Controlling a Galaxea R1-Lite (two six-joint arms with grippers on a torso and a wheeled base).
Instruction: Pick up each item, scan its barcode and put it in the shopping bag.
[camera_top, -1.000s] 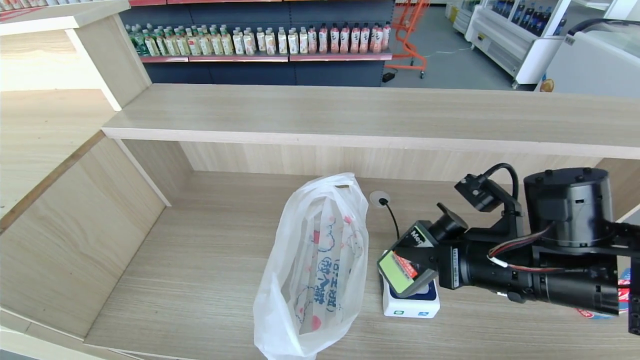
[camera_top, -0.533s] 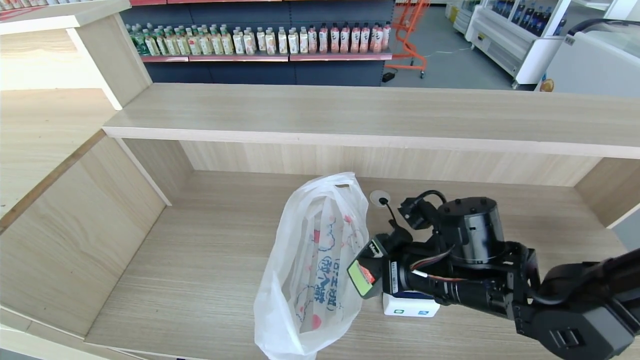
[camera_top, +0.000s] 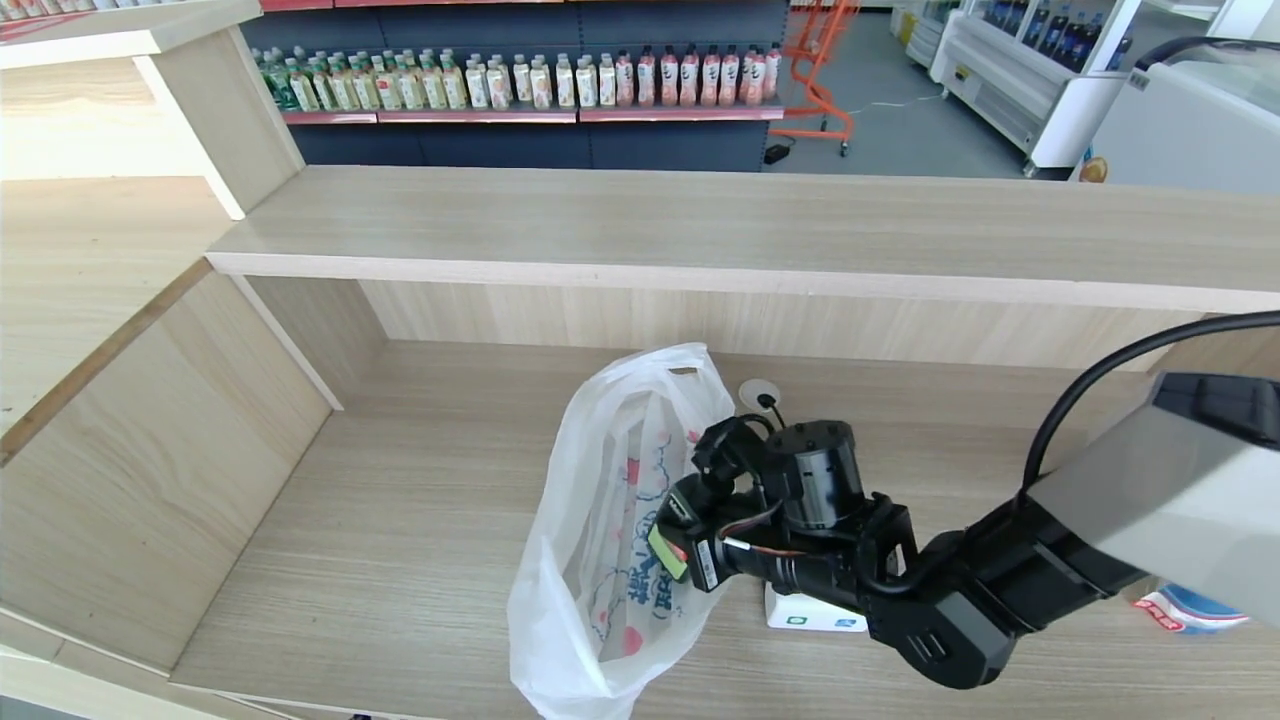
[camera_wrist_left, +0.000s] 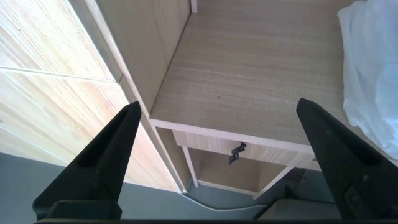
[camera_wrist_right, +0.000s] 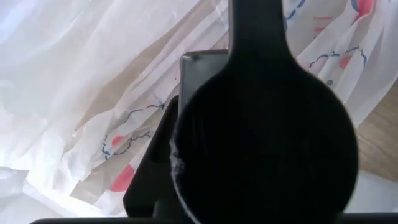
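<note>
White shopping bag (camera_top: 548, 600), one; one green-labelled pack (camera_top: 668, 552) at its mouth in right jaws; left jaws wide, empty.

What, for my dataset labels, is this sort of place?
Probably a small shop's checkout: shelves of bottled drinks behind, a scanner on the wooden counter, and a plastic shopping bag beside it.
</note>
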